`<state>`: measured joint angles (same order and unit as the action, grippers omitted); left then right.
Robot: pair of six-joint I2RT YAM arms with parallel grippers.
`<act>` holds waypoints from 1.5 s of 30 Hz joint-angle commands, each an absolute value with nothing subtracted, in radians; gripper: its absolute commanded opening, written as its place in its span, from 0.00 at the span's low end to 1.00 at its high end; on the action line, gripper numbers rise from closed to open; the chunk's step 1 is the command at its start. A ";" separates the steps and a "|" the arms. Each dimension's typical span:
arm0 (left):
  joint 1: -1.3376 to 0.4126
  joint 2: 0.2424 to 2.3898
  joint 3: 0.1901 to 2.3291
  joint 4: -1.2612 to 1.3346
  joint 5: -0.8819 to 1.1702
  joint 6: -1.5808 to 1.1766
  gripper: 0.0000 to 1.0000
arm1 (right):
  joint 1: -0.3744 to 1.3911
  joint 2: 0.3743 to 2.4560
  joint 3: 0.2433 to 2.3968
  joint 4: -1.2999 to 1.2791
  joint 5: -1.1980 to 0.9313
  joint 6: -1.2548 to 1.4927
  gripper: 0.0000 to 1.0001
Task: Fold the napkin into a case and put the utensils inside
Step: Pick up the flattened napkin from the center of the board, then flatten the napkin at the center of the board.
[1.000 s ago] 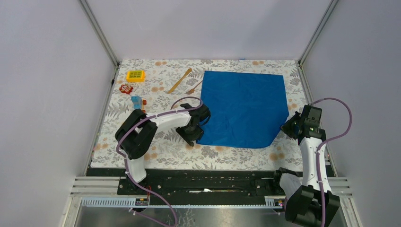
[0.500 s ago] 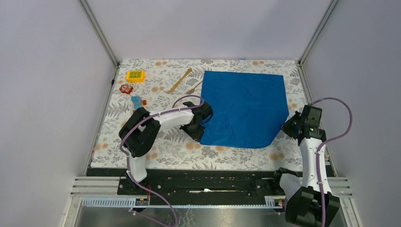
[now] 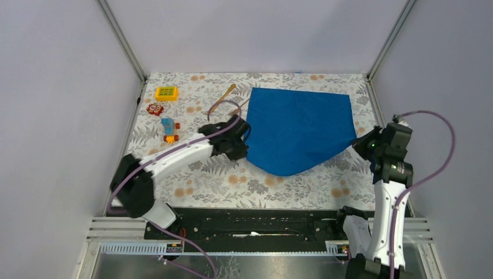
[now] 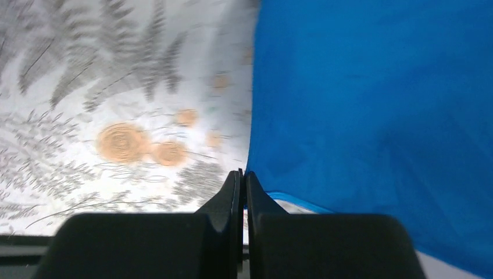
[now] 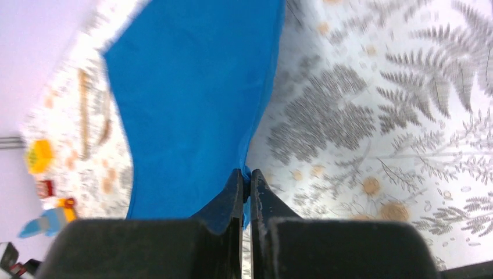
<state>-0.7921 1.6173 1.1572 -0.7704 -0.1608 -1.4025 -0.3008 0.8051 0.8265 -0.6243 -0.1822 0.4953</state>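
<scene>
The royal-blue napkin (image 3: 296, 125) lies spread at the back right of the table, its near edge drawn up into a sagging point. My left gripper (image 3: 243, 141) is shut on the napkin's near-left corner; in the left wrist view the cloth (image 4: 372, 99) meets the closed fingertips (image 4: 242, 174). My right gripper (image 3: 359, 143) is shut on the near-right corner, with blue cloth (image 5: 192, 104) pinched between its jaws (image 5: 245, 174). The wooden utensils (image 3: 228, 91) lie left of the napkin's far corner, partly crossed by the left arm's cable, and show as blurred tan streaks (image 5: 85, 104) in the right wrist view.
A yellow toy (image 3: 166, 93), a red toy (image 3: 154, 108) and a blue-orange toy (image 3: 168, 129) sit at the table's left side. The floral tablecloth (image 3: 232, 183) shows bare between the napkin and the near edge. Walls close in left, right and back.
My left gripper shut on the napkin's near-left corner and moved back and up with it. The right gripper also rose with its corner. The napkin's near edge went from flat to a hanging point.
</scene>
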 commanded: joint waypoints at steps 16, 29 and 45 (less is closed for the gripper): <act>-0.788 0.945 1.587 -0.507 -0.163 -0.821 0.00 | -0.270 0.781 1.886 -1.028 -0.024 0.552 0.00; -0.608 1.324 1.575 -0.350 -0.226 -0.853 0.00 | -0.270 0.967 1.406 -0.596 0.027 0.576 0.00; -0.386 2.116 1.733 0.094 0.201 -0.870 0.00 | -0.270 1.767 1.478 -0.146 -0.170 0.465 0.00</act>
<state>-0.4061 2.0415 1.6501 -0.0654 0.0757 -0.8501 -0.2749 1.6810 1.3842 -0.2832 -0.0898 0.4946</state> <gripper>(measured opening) 0.017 0.036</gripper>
